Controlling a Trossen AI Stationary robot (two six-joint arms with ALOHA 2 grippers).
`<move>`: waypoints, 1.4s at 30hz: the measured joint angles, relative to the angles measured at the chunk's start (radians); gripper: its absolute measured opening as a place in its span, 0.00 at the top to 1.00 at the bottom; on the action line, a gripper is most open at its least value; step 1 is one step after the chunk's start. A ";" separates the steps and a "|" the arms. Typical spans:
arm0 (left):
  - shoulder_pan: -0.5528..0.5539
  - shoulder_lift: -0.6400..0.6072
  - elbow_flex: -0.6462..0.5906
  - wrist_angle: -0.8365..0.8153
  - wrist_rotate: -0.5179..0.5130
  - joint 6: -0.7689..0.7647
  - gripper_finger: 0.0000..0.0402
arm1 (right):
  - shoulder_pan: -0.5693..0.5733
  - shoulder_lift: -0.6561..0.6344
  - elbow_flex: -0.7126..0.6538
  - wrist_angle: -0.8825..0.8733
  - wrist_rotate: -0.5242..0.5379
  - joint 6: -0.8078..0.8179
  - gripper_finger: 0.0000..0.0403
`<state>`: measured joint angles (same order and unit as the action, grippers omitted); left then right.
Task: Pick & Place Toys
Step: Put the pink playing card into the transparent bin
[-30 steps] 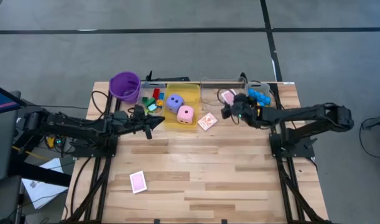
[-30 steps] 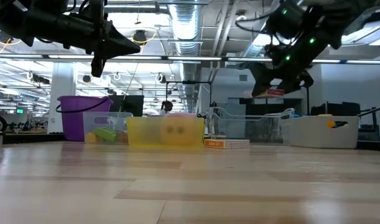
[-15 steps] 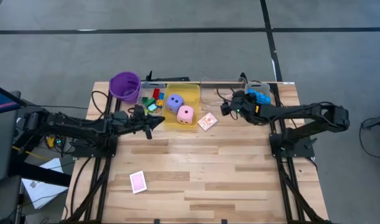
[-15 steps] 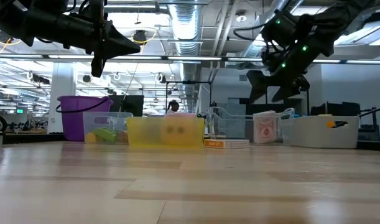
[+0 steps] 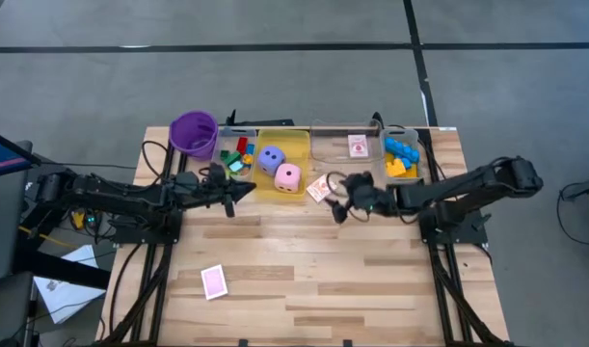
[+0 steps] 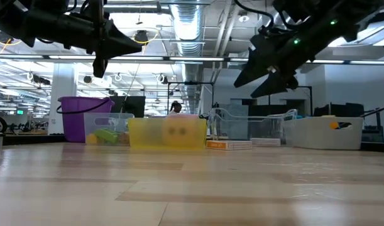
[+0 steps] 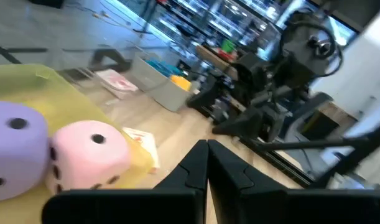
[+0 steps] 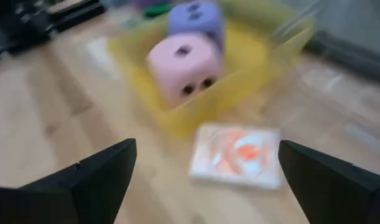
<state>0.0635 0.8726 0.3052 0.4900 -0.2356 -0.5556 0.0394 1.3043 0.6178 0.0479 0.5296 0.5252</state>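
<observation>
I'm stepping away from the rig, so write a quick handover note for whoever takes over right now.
Left hand: shut, empty, waiting beside the yellow bin.
Right hand: open, empty, raised near the card deck on the table.
Done: purple die and pink die in the yellow bin; one card deck in the clear bin.
Left: the card deck, plus a loose card near the front edge.

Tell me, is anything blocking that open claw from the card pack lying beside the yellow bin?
Nothing visible does. The right gripper, open, hangs above the table close to the card pack, with only bare wood between; the yellow bin stands beyond the pack.
</observation>
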 joint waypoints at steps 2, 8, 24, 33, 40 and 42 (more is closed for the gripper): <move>0.000 0.000 0.000 0.000 0.046 0.000 1.00 | 0.045 0.023 0.000 -0.002 0.017 0.055 0.04; -0.034 0.015 0.000 -0.001 0.159 -0.002 1.00 | 0.153 0.137 0.000 0.047 0.025 0.151 0.04; -0.118 0.033 0.000 0.009 0.307 0.000 1.00 | 0.261 0.451 0.003 0.490 0.013 0.103 0.04; -0.333 0.052 0.090 -0.312 0.057 0.219 1.00 | 0.243 0.519 0.073 0.499 -0.062 0.060 0.04; -0.491 0.231 0.311 -0.788 -0.081 0.251 1.00 | 0.234 0.518 0.093 0.494 -0.087 0.040 0.04; -0.534 0.296 0.371 -0.870 -0.079 0.223 1.00 | 0.234 0.518 0.094 0.480 -0.087 0.040 0.04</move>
<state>-0.4708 1.1684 0.6759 -0.3798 -0.3151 -0.3323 0.2733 1.8225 0.7116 0.5282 0.4424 0.5653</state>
